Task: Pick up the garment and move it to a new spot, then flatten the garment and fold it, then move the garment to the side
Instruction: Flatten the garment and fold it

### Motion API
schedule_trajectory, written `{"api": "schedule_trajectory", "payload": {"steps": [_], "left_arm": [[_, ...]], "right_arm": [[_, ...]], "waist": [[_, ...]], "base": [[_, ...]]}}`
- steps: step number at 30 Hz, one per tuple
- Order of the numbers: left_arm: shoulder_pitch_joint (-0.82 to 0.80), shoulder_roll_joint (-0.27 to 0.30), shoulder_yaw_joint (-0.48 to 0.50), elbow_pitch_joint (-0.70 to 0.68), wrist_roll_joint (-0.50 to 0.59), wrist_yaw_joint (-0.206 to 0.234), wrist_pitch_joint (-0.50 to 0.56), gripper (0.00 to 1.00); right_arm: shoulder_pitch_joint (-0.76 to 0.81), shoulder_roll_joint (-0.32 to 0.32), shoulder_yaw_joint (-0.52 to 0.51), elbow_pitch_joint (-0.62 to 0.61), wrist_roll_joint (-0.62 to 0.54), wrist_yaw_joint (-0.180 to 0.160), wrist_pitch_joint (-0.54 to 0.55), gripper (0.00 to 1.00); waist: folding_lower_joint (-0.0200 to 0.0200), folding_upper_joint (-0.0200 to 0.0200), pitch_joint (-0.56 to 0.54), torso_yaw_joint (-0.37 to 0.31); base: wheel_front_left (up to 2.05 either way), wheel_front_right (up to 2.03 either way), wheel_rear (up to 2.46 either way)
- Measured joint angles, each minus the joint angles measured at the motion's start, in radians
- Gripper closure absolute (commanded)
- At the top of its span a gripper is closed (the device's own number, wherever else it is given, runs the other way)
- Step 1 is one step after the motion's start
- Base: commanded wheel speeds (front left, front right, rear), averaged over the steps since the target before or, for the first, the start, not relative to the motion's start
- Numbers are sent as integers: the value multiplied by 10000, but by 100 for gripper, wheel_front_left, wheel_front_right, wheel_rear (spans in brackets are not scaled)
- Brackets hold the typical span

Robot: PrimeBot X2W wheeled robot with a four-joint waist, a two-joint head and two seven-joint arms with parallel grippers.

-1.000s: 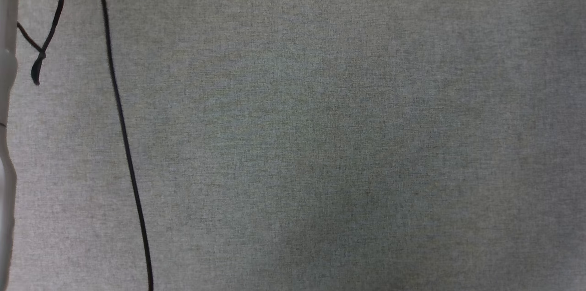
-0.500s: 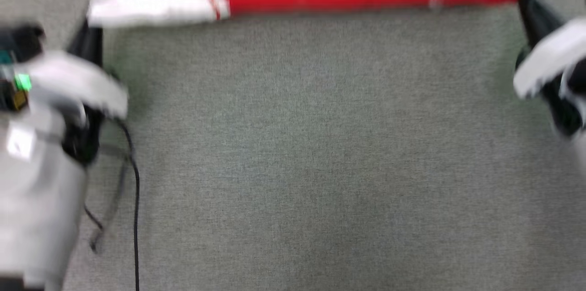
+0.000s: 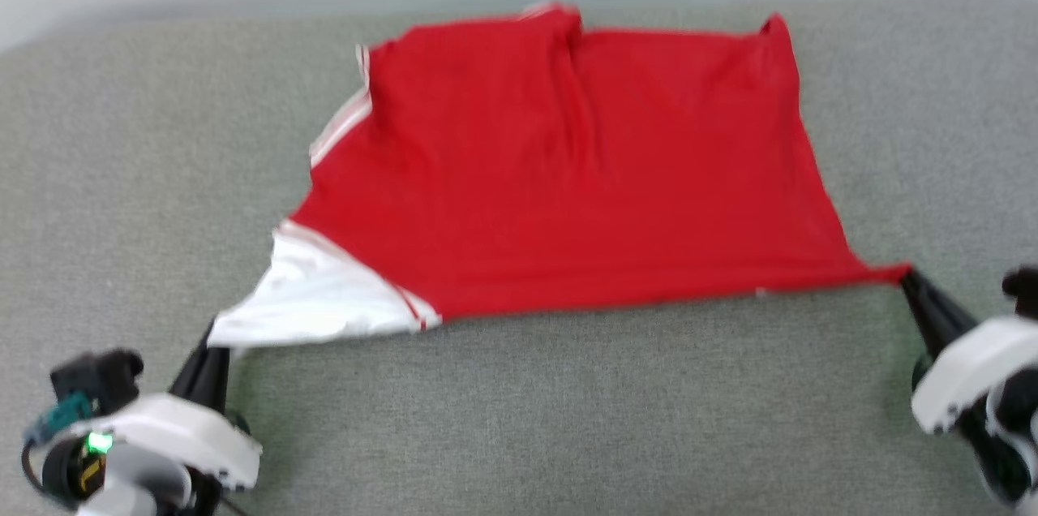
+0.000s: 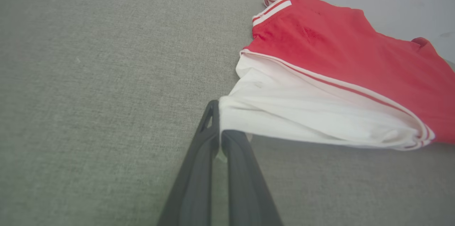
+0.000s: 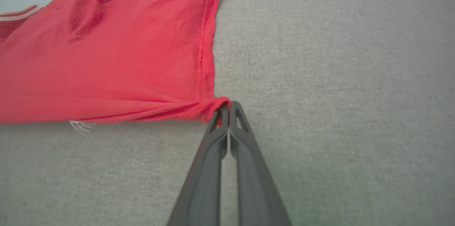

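Garment [image 3: 568, 175] spread out, left tool [image 3: 212, 344] pinching its white sleeve [image 3: 316, 301], right tool [image 3: 907, 277] pinching its red corner [image 3: 880, 276]

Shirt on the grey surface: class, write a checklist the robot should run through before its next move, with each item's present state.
1. Left gripper shut on the white sleeve: ok.
2. Right gripper shut on the shirt corner: ok.
3. Near edge taut between grippers: ok.
4. Shirt lying flat: not ok, a ridge runs down its middle.
5. Bare grey surface nearer the robot: ok.
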Motion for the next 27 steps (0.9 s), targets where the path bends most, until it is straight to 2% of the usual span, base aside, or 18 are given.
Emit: {"api": "schedule_trajectory", "payload": {"steps": [6,16,22,27], "left_arm": [[1947,54,130,-1427,-341,765,489,100],[4383,153,215,-2905,-773,1599,1057,100],[4778,282,351,-3967,-826,1831,1099,100],[3796,566,132,-4464,-374,1831,1377,100]], "right_arm": [[2383,593,-1279,-1285,-731,2,813,100],[5291,2318,-3338,-3457,-2073,-13,2121,100],[5788,2700,-3910,-4869,-2654,-42,2938,100],[5285,2665,-3818,-5591,-2892,-58,3831,100]], "waist": [[-1,0,-852,57],[0,0,-1543,122],[2,0,-1605,150],[3,0,-1445,116]], "base": [[0,0,0],[0,0,0],[0,0,0],[0,0,0]]}}
